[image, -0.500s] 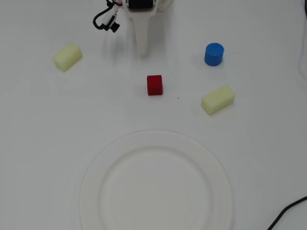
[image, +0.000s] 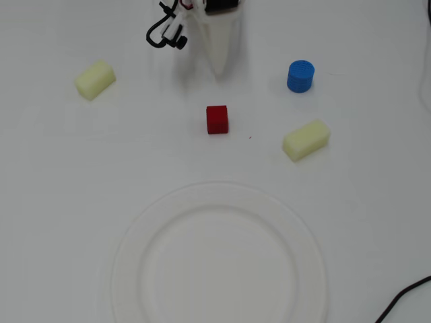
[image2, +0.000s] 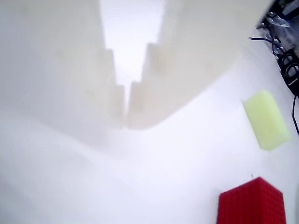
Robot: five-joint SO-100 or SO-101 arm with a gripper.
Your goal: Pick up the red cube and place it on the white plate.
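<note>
The red cube [image: 217, 120] rests on the white table, a little above the white plate [image: 135, 269] that fills the lower middle of the overhead view. My gripper [image: 220, 73] hangs at the top centre, its white tip pointing down toward the cube but well short of it. In the wrist view the two white fingers meet tip to tip, so the gripper [image2: 126, 122] is shut and empty. The red cube [image2: 252, 203] shows at the bottom right of the wrist view.
A blue cylinder [image: 300, 76] stands to the right of the gripper. One pale yellow block [image: 306, 140] lies right of the cube and another [image: 94, 79] at the left. A yellow block [image2: 267, 119] shows in the wrist view. A black cable [image: 404, 296] crosses the bottom right corner.
The gripper has shifted to the right and its tip now points more directly at the red cube. The cube, blocks and plate have not moved.
</note>
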